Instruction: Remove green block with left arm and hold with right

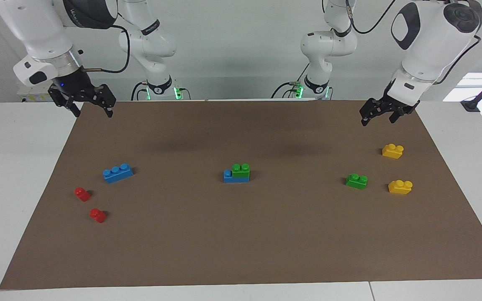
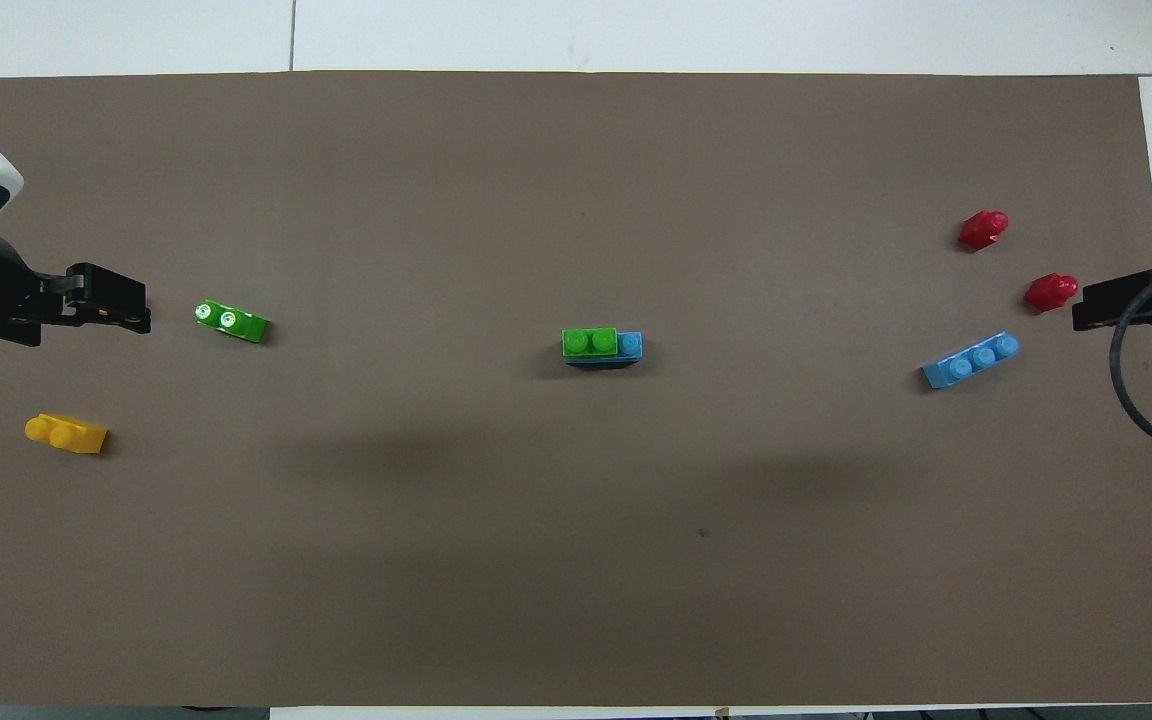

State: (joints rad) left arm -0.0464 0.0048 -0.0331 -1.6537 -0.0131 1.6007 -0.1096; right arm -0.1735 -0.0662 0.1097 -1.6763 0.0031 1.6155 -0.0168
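While both arms wait raised at opposite ends of the brown mat, nothing has been touched.

Green block: the green block [image 1: 240, 170] to be removed is pressed onto one end of a blue brick [image 1: 236, 177] at the middle of the mat [image 1: 241, 251], leaving one blue stud bare.

Second green brick: a loose green brick [image 1: 357, 181] lies toward the left arm's end of the table, apart from the stack.

Left gripper: the left gripper [image 1: 378, 115] hangs above the middle of the mat's edge at its own end, jaws spread, holding nothing.

Right gripper: the right gripper [image 1: 85, 104] hangs over the middle of the mat's opposite edge, fingers apart, empty.

Other pieces: two yellow bricks [image 1: 393, 151] sit near the loose green one; a long blue brick [image 1: 118, 172] and two red pieces [image 1: 82, 194] lie toward the right arm's end.

Risk, wrong brick: the left arm's nearest green piece is the loose one, so it could be picked by mistake.

Risk, stack lifting: if the right gripper does not clamp the blue base firmly, pulling the green block would likely raise both bricks together.

Risk, crowding: two grippers meeting on so small a stack could collide or knock it askew.
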